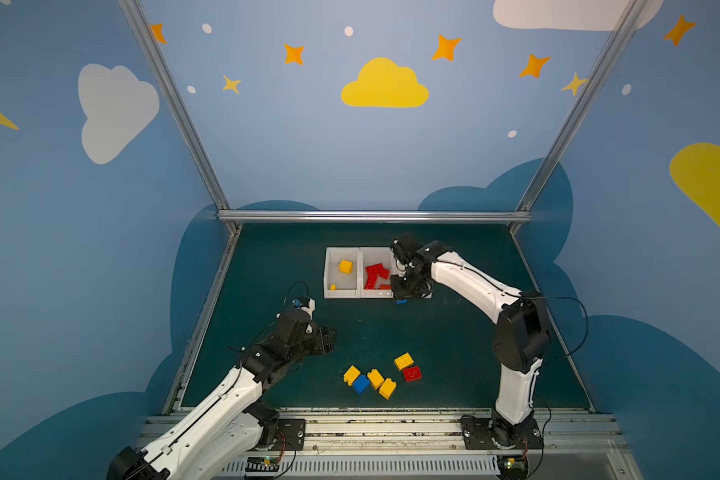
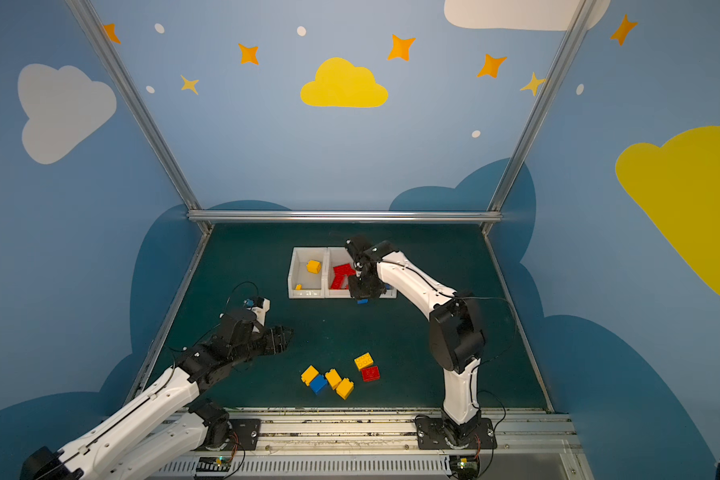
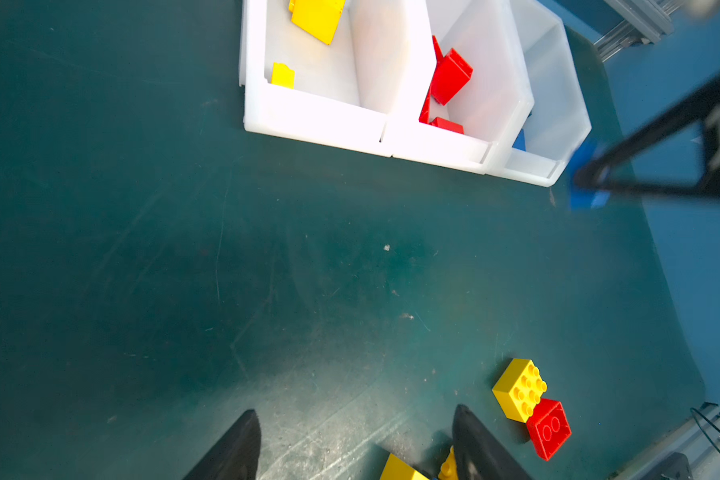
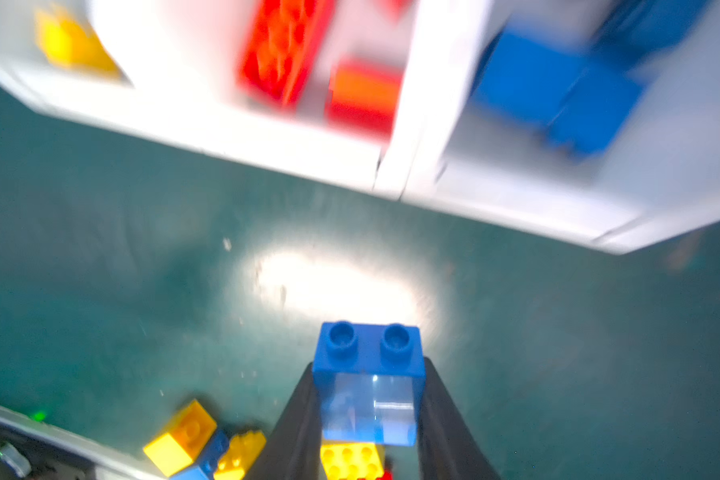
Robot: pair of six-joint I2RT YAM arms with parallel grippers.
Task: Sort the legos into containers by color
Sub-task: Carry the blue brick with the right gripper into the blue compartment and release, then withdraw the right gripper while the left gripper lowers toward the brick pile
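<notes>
My right gripper [image 1: 403,294] is shut on a small blue lego [image 4: 368,349] and holds it above the mat, just in front of the white containers. The blue lego [image 2: 362,301] peeks out under the fingers in both top views. The left container [image 1: 341,294] holds yellow legos [image 1: 345,266], the middle container [image 1: 375,294] holds red legos [image 1: 376,274], and the right container [image 4: 516,195] holds blue legos [image 4: 558,95]. My left gripper [image 3: 356,419] hangs open over bare mat, left of the loose pile. Yellow legos [image 1: 376,378], a blue one [image 1: 361,384] and a red one [image 1: 411,373] lie there.
A yellow lego [image 1: 403,361] touches the red one near the mat's front. The right arm covers most of the right container in both top views. Metal rails [image 1: 371,216] border the mat at the back and sides.
</notes>
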